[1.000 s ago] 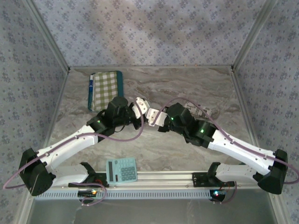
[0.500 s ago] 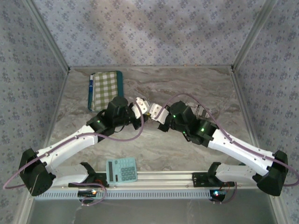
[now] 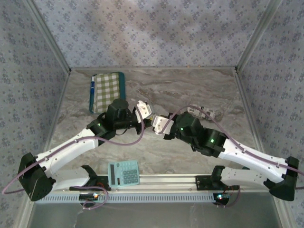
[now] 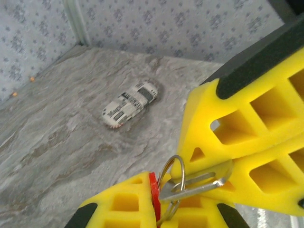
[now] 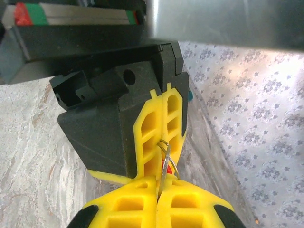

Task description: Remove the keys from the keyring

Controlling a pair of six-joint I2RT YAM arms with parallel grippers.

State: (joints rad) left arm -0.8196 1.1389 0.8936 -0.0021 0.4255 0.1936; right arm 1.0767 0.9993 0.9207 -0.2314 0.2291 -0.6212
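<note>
Both grippers are closed, fingertip to fingertip. Left gripper [image 4: 156, 209] pinches the keys [image 4: 194, 185] at the red head; right gripper [image 5: 156, 194] clamps the metal blade. Ring [image 4: 183, 171] sits between them. Recommendation: anchor the left, work the blade slowly round the ring's coil, avoid jerking.

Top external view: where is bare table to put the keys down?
Free: the far strip right of the checked pouch; the patch beyond the calculator. Crowded: the middle, where left gripper and right gripper hold the keys.
</note>
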